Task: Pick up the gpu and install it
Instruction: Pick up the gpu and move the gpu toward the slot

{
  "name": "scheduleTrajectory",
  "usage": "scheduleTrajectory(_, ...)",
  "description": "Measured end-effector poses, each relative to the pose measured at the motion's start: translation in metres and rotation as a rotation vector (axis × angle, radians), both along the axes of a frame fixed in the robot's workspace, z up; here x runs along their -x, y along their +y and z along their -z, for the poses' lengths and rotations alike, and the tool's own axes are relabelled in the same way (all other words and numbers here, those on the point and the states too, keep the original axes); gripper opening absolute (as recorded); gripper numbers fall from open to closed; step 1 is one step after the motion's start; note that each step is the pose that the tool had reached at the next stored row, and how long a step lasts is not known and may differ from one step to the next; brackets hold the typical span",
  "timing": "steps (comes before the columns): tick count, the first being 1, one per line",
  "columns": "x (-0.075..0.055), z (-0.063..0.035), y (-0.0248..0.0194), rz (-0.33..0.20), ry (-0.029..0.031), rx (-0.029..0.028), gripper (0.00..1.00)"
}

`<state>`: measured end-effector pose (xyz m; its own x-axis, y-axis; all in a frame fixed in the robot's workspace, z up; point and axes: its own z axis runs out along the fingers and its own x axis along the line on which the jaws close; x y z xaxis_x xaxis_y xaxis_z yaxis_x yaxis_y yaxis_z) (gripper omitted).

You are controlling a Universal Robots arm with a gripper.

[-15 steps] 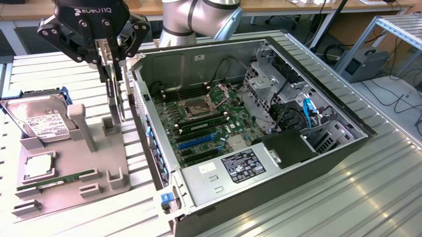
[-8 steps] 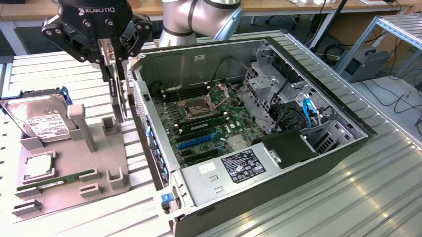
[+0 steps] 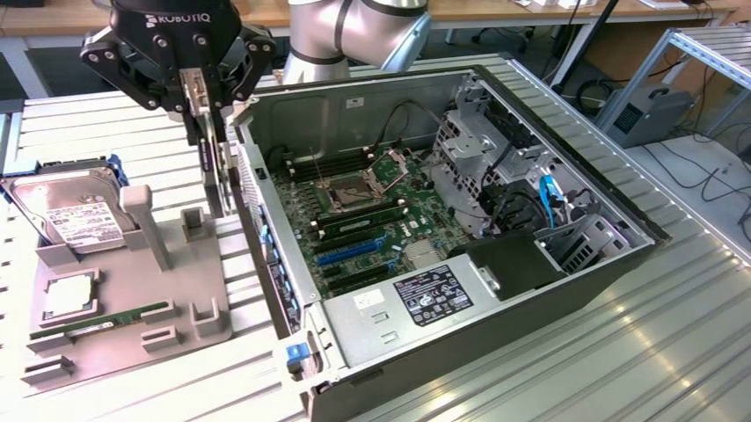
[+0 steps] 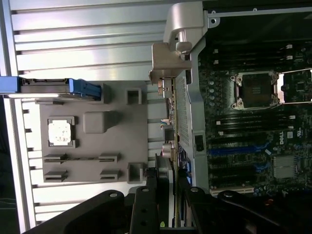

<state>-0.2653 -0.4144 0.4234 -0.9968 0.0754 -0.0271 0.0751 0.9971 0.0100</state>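
Grip: we see the hand (image 3: 197, 112) closed on the gpu (image 3: 215, 171).
Pose: upright beside the case (image 3: 516, 343), probably to keep its lower edge free.

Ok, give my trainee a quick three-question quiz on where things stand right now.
1. Multiple choice: the gpu in the claw is A) lying flat, B) hanging upright beside the computer case, C) seated in a slot inside it.
2. True or false: the claw is open and empty.
3. Short answer: what sits in the square pocket of the grey fixture?
Key: 1 B; 2 false, it is shut on the gpu; 3 a processor chip.
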Motion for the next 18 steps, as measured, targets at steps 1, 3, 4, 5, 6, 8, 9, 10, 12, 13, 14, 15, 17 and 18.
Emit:
scheduleTrajectory(1, -0.0005, 0.0, 0.0, 0.0, 0.0001, 0.0001, 0.27)
scheduleTrajectory(3, -0.0014, 0.0, 0.0, 0.0, 0.0, 0.0, 0.27)
scheduleTrajectory(4, -0.0017, 0.0, 0.0, 0.0, 0.0, 0.0, 0.27)
scheduleTrajectory(5, -0.0022, 0.0, 0.0, 0.0, 0.0, 0.0, 0.27)
scheduleTrajectory(6, -0.0025, 0.0, 0.0, 0.0, 0.0001, 0.0001, 0.27)
scheduleTrajectory(8, -0.0033, 0.0, 0.0, 0.0, 0.0, 0.0, 0.27)
scheduleTrajectory(9, -0.0037, 0.0, 0.0, 0.0, 0.0, 0.0001, 0.27)
scheduleTrajectory(10, -0.004, 0.0, 0.0, 0.0, 0.0, 0.0, 0.27)
scheduleTrajectory(12, -0.0047, 0.0, 0.0, 0.0, 0.0, 0.0, 0.27)
scheduleTrajectory(13, -0.005, 0.0, 0.0, 0.0, 0.0, 0.0, 0.27)
scheduleTrajectory(14, -0.0054, 0.0, 0.0, 0.0, 0.0001, 0.0, 0.27)
scheduleTrajectory(15, -0.0058, 0.0, 0.0, 0.0, 0.0, 0.0001, 0.27)
scheduleTrajectory(17, -0.0065, 0.0, 0.0, 0.0, 0.0, 0.0, 0.27)
scheduleTrajectory(18, -0.0068, 0.0, 0.0, 0.0, -0.0001, 0.0, 0.27)
